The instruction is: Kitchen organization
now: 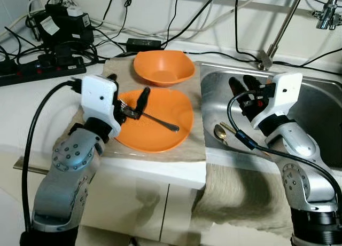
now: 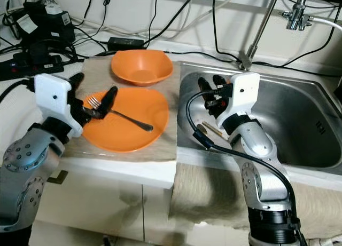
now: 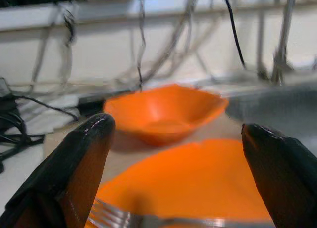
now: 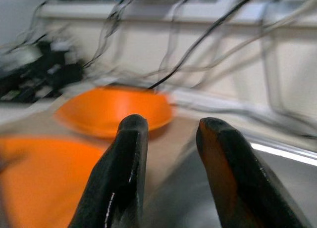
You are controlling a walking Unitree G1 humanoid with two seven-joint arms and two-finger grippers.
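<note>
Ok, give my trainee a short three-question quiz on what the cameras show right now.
1. True or false: the fork lies in the sink.
2. What rests on the sink floor near the right end effector? A) spoon B) knife C) cup
3. Fill in: the orange bowl sits behind the orange ____, both on the beige cloth.

Key:
1. False. The fork lies on the orange plate, its tines by the open left end effector.
2. A, a gold-toned spoon.
3. plate
</note>
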